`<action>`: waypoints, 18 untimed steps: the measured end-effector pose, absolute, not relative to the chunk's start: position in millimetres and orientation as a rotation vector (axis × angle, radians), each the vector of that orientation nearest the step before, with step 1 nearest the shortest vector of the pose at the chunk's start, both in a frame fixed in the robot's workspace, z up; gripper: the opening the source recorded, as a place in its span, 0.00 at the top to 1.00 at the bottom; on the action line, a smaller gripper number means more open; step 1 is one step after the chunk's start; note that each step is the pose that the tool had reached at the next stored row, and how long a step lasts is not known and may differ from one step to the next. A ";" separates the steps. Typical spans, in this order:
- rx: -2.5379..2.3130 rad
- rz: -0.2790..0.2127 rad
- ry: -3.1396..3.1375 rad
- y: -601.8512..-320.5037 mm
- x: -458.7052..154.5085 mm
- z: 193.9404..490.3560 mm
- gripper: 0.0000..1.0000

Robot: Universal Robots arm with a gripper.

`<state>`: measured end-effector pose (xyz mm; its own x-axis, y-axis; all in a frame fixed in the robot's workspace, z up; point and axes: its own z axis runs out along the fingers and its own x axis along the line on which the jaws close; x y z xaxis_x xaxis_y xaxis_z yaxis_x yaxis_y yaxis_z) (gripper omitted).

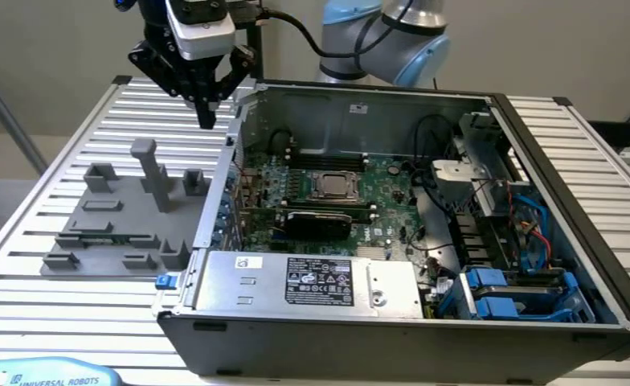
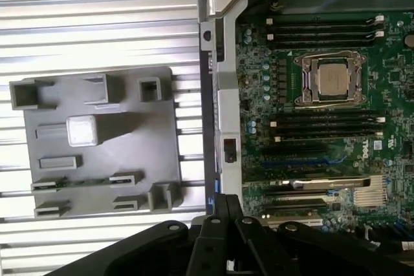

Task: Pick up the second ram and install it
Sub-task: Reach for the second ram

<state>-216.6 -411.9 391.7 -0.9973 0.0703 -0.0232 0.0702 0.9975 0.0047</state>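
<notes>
The gripper (image 1: pixel 206 119) is found at the exterior view's upper left, suspended above the slatted table (image 1: pixel 20 301) just outside the wall of the computer case (image 1: pixel 347 121). Its fingers are drawn together to a point and nothing is held between them. In the wrist view the gripper (image 2: pixel 223 227) is seen as dark linkage over the case edge.

The open case is placed across the centre and the exterior view's right, with the motherboard (image 1: pixel 385 186) laid flat inside it. The grey fixture (image 1: pixel 112 205) is set on the table at the exterior view's left, well apart from the fingertips.

The second ram (image 1: pixel 109 239) is located in the fixture's lower part, standing on edge in its clips as a thin green strip; it is also recorded in the wrist view (image 2: pixel 77 182).

The step in hand is judged to be the approach to the pick; the stick is untouched and nothing has been lifted. A pick is judged to call for the fingers to be parted and brought down squarely over the stick's long edges.

The black memory slots (image 2: pixel 323 29) are visible in the wrist view, but whether any is filled cannot be determined. The ram's chips cannot be made out, and its ends are partly covered by the clips.
</notes>
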 end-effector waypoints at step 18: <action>0.110 0.006 3.116 -413.4 -298.4 378.5 0.89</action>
<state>-298.4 -413.4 378.5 -0.9973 0.0703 -0.0232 0.0702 0.9975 0.0046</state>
